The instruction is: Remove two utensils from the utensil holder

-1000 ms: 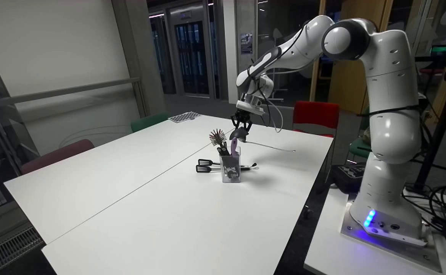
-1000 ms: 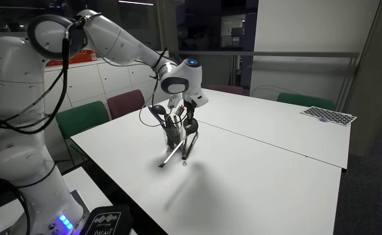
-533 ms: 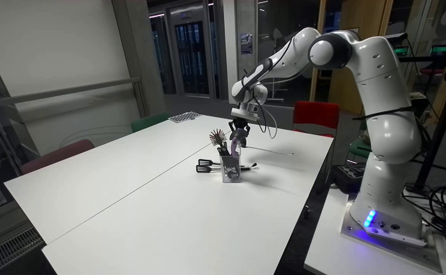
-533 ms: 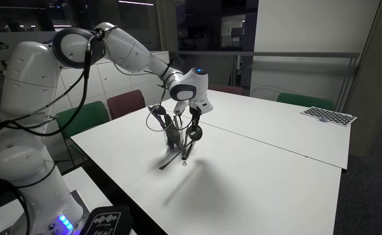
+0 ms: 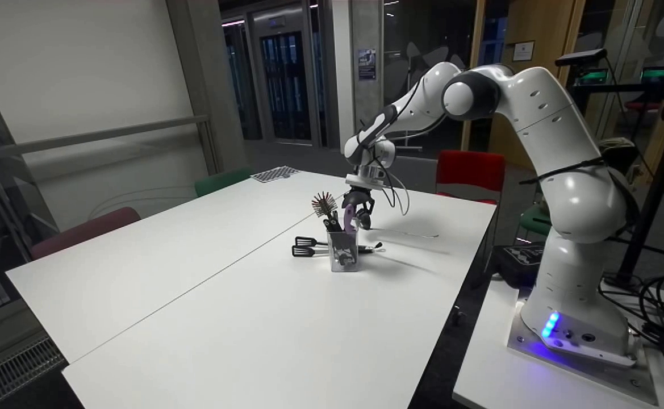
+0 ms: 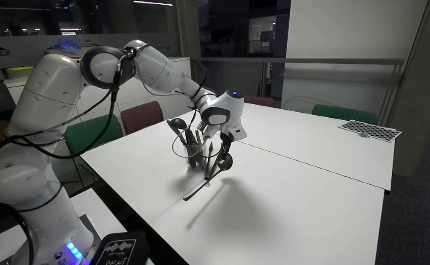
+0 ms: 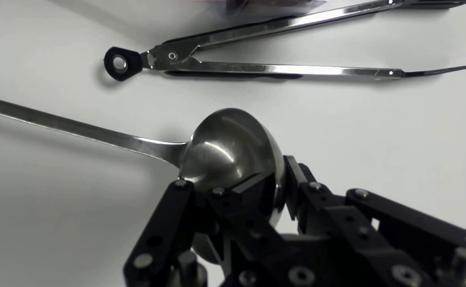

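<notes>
My gripper [image 6: 225, 148] is shut on the bowl of a silvery ladle [image 6: 224, 162] and holds it well above the table. In the wrist view the gripper [image 7: 272, 175] has the ladle bowl [image 7: 227, 147] between its fingers, and the handle runs off to the left. The utensil holder [image 5: 343, 258], a see-through cup, stands upright beside the gripper. It also shows in an exterior view [image 6: 194, 159]. It holds several utensils, among them a bristly red-tipped one [image 5: 324, 204] and a purple-handled one [image 5: 349, 218]. Tongs [image 7: 296, 69] lie on the table next to the holder.
The white table [image 5: 241, 318] has a seam across it. A checkered board [image 6: 370, 130] lies at a far corner. Chairs stand around the table, one of them red [image 5: 471, 175]. A black case [image 6: 121, 247] sits near the robot base.
The arm has come down with the ladle and moved slightly away from the holder. The ladle is closer to the table. The holder and tongs have stayed in place.
</notes>
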You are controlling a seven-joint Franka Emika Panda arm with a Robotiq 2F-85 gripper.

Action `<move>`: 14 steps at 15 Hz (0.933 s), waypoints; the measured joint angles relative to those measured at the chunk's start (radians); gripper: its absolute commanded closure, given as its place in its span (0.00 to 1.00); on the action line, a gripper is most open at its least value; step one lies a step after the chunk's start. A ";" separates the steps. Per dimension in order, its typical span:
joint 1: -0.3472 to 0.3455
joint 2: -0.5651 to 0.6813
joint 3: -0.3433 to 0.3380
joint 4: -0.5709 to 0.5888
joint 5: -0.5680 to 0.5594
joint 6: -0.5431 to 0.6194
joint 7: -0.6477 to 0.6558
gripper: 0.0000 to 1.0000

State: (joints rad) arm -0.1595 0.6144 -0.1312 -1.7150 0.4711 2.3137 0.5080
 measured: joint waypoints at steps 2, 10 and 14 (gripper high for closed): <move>0.000 0.014 -0.002 0.025 0.000 -0.010 0.000 0.99; 0.002 0.035 -0.003 0.141 -0.033 -0.099 0.047 0.24; 0.004 0.035 -0.003 0.170 -0.036 -0.108 0.048 0.00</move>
State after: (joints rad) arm -0.1559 0.6490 -0.1341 -1.5446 0.4355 2.2058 0.5557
